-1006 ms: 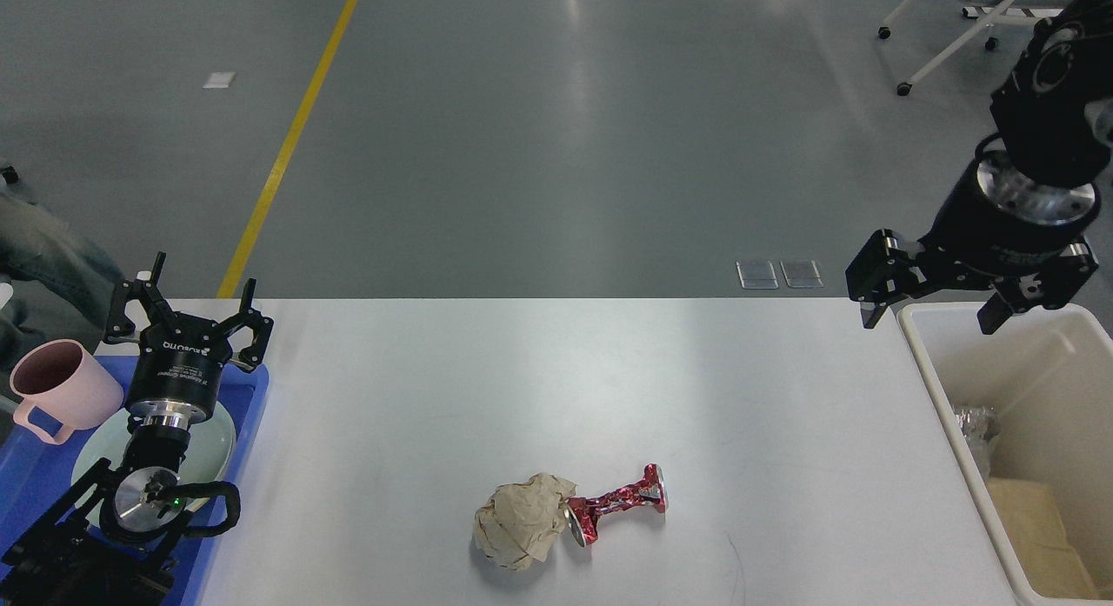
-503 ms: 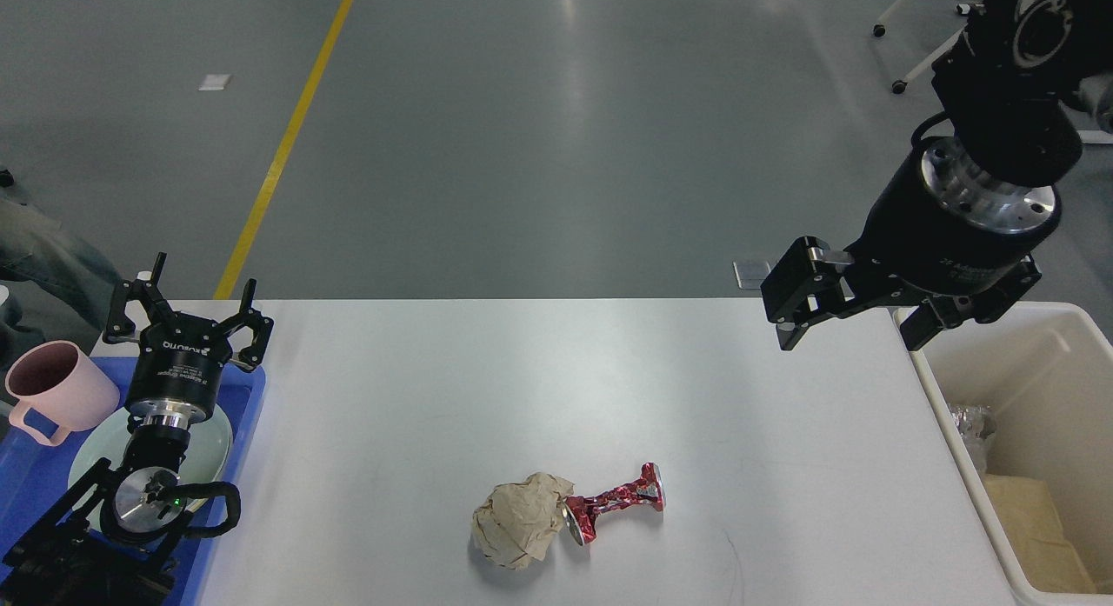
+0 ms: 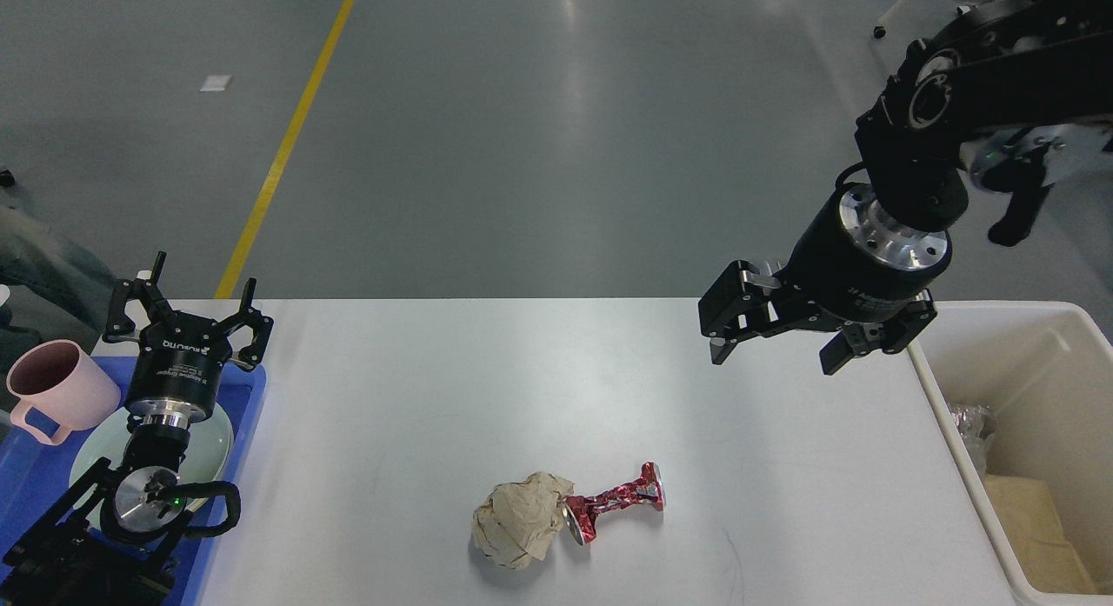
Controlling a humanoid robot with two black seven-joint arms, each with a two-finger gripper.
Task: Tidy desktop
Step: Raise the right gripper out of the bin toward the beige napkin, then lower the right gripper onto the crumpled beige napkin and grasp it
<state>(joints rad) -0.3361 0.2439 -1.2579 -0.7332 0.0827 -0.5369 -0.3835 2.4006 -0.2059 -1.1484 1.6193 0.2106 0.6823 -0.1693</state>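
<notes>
Swinging in from over the cream bin (image 3: 1043, 397), right end effector (image 3: 774, 349) now hangs spread and empty above the tabletop (image 3: 487, 371); crushed can (image 3: 616, 503) and paper wad (image 3: 520, 529) lie below-left, so descend centred over one.

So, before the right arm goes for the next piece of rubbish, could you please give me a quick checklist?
1. Right claw open and empty: ok.
2. Crushed red can in plain sight on the desktop: ok.
3. Can apart from the crumpled paper ball: not ok, they touch.
4. Cream bin has room: ok.
5. Left claw out of the way, over the blue tray: ok.
</notes>
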